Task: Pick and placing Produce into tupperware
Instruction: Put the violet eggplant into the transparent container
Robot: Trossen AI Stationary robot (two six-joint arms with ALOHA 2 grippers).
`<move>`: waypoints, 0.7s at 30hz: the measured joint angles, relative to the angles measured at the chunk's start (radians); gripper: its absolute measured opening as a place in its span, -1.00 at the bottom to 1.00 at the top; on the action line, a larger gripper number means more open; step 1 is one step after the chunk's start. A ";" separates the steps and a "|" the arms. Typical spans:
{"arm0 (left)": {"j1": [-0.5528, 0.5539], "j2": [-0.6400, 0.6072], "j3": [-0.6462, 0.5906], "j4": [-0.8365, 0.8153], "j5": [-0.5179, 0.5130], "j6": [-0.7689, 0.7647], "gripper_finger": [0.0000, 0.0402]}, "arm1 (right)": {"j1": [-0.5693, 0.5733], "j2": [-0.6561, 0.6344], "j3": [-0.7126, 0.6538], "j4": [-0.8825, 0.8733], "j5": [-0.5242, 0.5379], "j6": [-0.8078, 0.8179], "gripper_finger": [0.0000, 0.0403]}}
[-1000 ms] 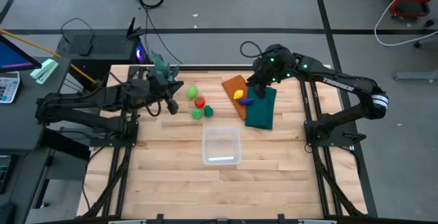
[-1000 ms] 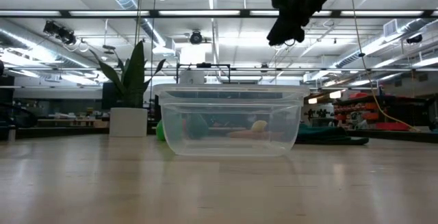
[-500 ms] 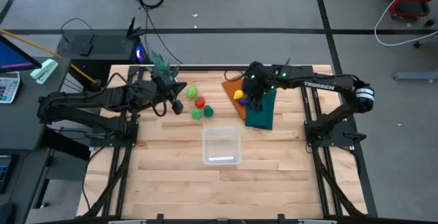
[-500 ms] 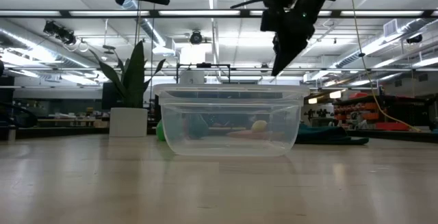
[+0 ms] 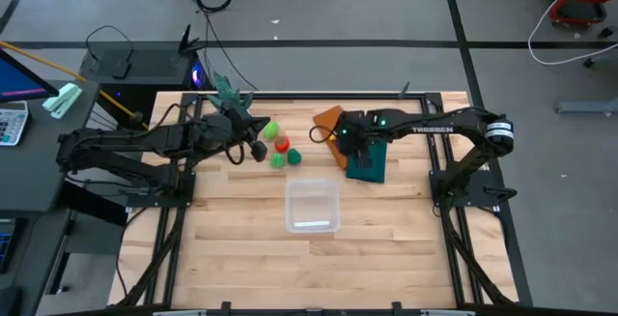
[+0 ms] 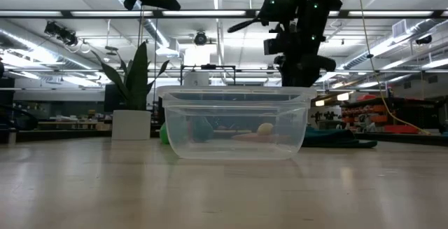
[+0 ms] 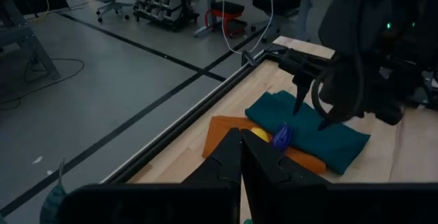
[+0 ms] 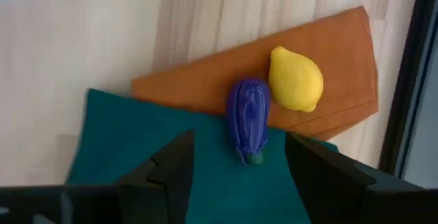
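Observation:
The clear tupperware [image 5: 312,206] stands on the wood table, also seen in the low view [image 6: 234,124]. A light green piece [image 5: 271,129], a red one [image 5: 282,144] and a dark green one [image 5: 294,156] lie on the bare wood. The purple piece [image 8: 248,119] rests across the orange cloth [image 8: 328,53] and the teal cloth [image 8: 137,135], with the yellow piece [image 8: 295,79] beside it on the orange cloth. My right gripper [image 8: 239,145] hovers open above the purple piece, pointing down. My left gripper [image 5: 257,149] is shut, raised left of the red piece.
A potted plant [image 5: 227,92] stands at the far edge behind my left arm. The two folded cloths [image 5: 365,157] lie at far right. Bare wood surrounds the tupperware toward the near edge.
My right gripper has come down and toward the table's left and near side, from above the cloths' far end to just over the purple and yellow pieces, turning to point down. My left gripper has drifted slightly right toward the red piece.

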 joint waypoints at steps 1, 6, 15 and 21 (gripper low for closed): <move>0.000 0.000 0.000 0.000 -0.001 0.000 -0.92 | 0.007 0.006 -0.006 0.015 0.021 -0.001 -0.04; 0.000 0.000 0.000 0.000 -0.014 0.006 -0.93 | 0.038 0.012 -0.060 0.140 0.093 -0.019 -0.05; 0.000 0.000 0.000 0.000 -0.014 0.007 -0.93 | 0.057 0.036 -0.133 0.205 0.108 -0.017 -0.01; 0.000 0.000 0.000 0.000 -0.015 0.008 -0.89 | 0.055 0.067 -0.143 0.252 0.161 -0.015 0.01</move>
